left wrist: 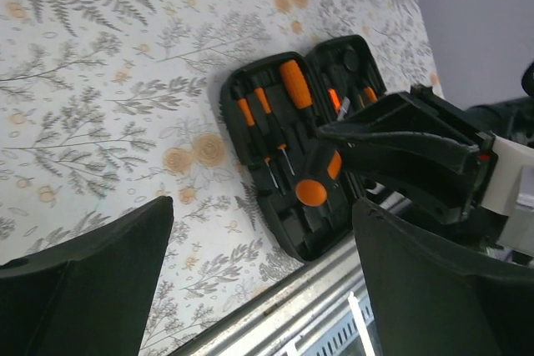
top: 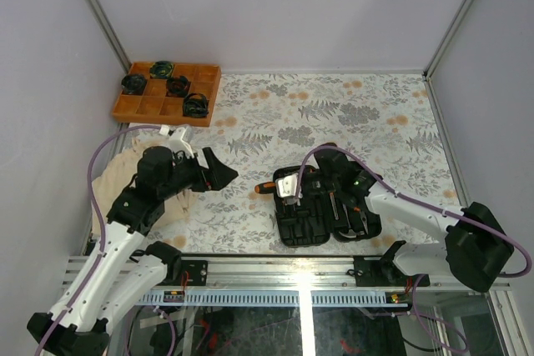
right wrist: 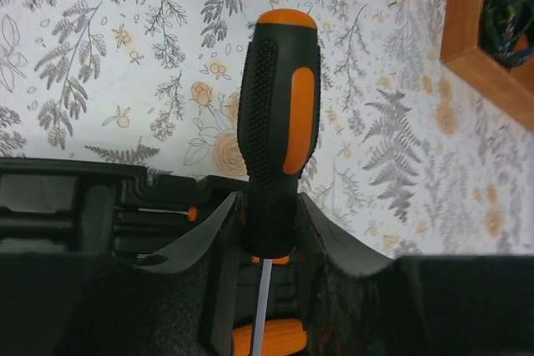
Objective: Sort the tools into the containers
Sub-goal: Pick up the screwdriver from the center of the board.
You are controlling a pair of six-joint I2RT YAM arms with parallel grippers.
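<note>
**Screwdriver (right wrist: pixel 278 114) clamped in right end effector (right wrist: pixel 267 214) above open tool case (top: pixel 304 227)**

Gripped low on the orange-and-black handle, just where the steel shaft begins, with one finger (right wrist: pixel 196 235) pressed to each side. Held roughly level over the far-left corner of the case, orange butt poking out past the case rim toward the left edge of the desk (top: pixel 350 122). Touching the case or hanging just clear of it: cannot tell.

Case itself lying open near the near edge of the desk, a little right of the middle, both halves flat. Seated in the moulded slots: several more orange-handled tools (left wrist: pixel 296 81) (mostly screwdrivers, side by side).

Left end effector (top: pixel 219 174) with jaws wide apart, holding nothing, poised above the desk left of the case and well apart from it. Beside the left arm, toward the left edge: crumpled beige cloth (top: pixel 117 174).

At the far-left corner: orange gridded tray (top: pixel 210 89), with black-green coiled items (top: pixel 177 85) in some compartments.
</note>
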